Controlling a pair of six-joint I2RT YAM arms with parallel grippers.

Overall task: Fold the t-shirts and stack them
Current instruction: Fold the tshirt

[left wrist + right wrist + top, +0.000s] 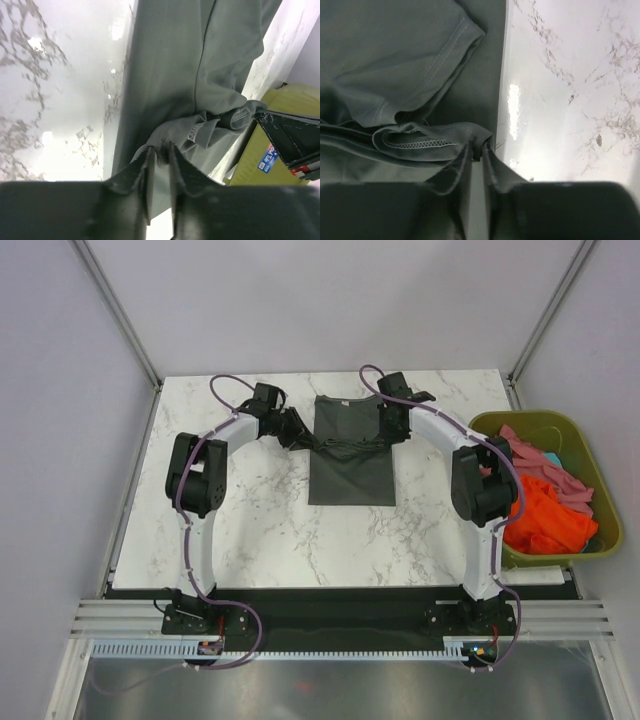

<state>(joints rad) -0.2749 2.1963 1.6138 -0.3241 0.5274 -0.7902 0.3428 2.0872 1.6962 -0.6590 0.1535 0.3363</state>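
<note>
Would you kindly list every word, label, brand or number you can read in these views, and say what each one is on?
None can be read.
Blue sticker, beside the bin: print too blurred to read.
Red and white tag, at the picture's edge: no legible text.
T-shirt: no print or label shows.

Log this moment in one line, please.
grey t-shirt: on table, creased across middle | left jaws: pinching left edge | right jaws: pinching right edge | bin: more shirts

left hand [300, 435] pinching t-shirt [350, 475] | right hand [392, 432] likewise | arms extended
</note>
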